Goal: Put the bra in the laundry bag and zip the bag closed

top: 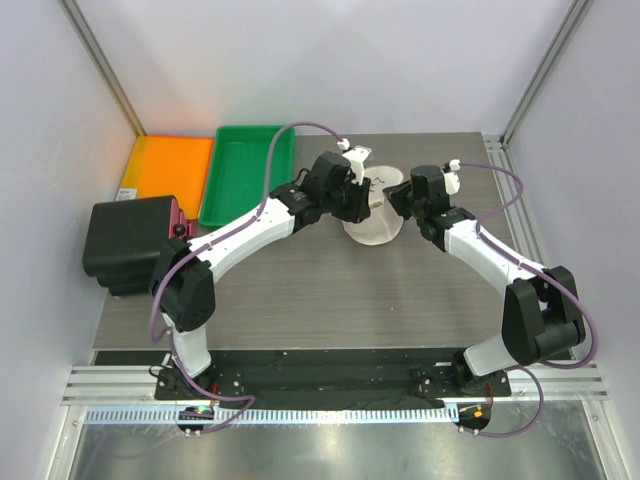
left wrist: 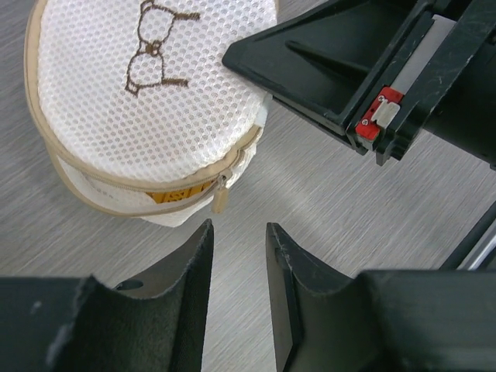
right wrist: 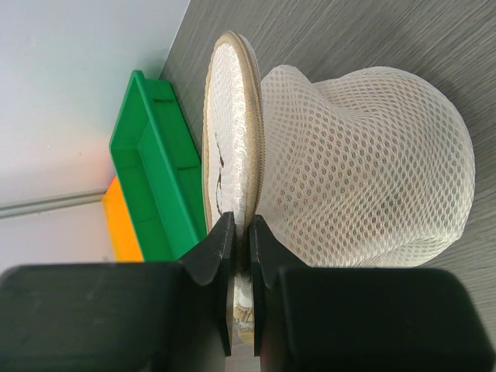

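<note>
Grey wood-grain table point(top: 300, 290) lies under both arms, and the bag point(top: 372, 228) sits between the two grippers at mid-table. My left gripper point(left wrist: 239, 232) is spread, with nothing between its fingers. The zip pull point(left wrist: 220, 199) hangs just ahead of the gap, slightly toward the left finger, its length pointing back at the hand. From there the unzipped stretch of rim runs off ahead and to the left around the lid point(left wrist: 147, 85). So the left is the arm for the pull, and I judge it needs only a short advance and a slight shift left before pinching. My right gripper point(right wrist: 242, 226) is pressed together on the lid's edge, steadying the bag. The bra point(left wrist: 172, 195) is inside: a sliver of orange-yellow shows through the gap beside the pull. The bag is cream mesh, soft and slumped. Its lid carries a small brown outline, and tan zip tape runs round the rim.
</note>
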You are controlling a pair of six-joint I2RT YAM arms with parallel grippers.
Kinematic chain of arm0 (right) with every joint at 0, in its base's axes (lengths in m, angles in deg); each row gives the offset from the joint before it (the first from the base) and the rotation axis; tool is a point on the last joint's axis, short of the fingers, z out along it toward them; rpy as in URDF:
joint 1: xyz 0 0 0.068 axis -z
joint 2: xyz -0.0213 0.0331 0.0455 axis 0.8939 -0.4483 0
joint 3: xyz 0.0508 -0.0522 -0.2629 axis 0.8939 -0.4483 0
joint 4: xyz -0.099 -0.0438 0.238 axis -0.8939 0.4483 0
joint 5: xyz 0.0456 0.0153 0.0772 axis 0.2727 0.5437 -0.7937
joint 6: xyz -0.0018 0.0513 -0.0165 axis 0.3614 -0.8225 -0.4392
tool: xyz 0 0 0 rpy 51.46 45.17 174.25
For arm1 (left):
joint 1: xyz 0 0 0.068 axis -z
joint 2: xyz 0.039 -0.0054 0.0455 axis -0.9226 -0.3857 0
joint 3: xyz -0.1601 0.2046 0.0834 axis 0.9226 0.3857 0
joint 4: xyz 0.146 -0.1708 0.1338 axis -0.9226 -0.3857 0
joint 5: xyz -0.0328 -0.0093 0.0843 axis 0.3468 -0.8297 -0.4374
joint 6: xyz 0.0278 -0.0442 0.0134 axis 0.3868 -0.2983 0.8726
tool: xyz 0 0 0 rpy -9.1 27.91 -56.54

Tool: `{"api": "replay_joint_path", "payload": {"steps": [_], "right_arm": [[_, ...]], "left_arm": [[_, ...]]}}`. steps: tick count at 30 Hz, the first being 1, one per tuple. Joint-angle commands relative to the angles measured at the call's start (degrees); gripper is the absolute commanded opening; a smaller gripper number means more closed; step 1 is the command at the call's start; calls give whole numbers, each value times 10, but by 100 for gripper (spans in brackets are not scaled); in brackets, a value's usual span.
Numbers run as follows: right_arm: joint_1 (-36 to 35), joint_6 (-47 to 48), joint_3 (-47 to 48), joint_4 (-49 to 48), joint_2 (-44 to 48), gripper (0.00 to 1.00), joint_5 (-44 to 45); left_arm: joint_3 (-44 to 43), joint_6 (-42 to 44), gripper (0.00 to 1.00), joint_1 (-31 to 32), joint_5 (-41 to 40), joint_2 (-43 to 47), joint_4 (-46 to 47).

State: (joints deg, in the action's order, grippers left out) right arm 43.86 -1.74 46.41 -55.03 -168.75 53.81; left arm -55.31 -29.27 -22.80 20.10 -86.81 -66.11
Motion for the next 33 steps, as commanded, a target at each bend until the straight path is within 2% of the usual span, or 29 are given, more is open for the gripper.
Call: {"api": "replay_joint_path", "payload": {"steps": [1,10,19,22,24,25,26,29,33], "right_arm": [[0,-1,24,-26,5,1,-14],[0,-16,18,-28,14,1,-26],[0,-23,14,-28,14,1,-31],[0,-26,11,-44,13,1,-34],[0,-20,11,-44,11,1,-41],[1,-18,13,-41,11,1,-42],[0,-16,13,-40,12,1,-44],[10,2,14,-39,11,1,-67],[54,54,19,-42,-5,1,-163]], "left_arm": [[2,29,33,2,0,-7,26],[-1,37,28,5,-22,-22,38],[-24,48,25,15,-78,-44,21],[-27,46,22,17,-90,-49,24],[-29,45,14,17,-110,-52,25],[-30,44,10,17,-119,-53,22],[-34,43,0,18,-127,-55,15],[-22,47,0,17,-176,-51,13],[43,67,0,9,-212,-24,47]]}}
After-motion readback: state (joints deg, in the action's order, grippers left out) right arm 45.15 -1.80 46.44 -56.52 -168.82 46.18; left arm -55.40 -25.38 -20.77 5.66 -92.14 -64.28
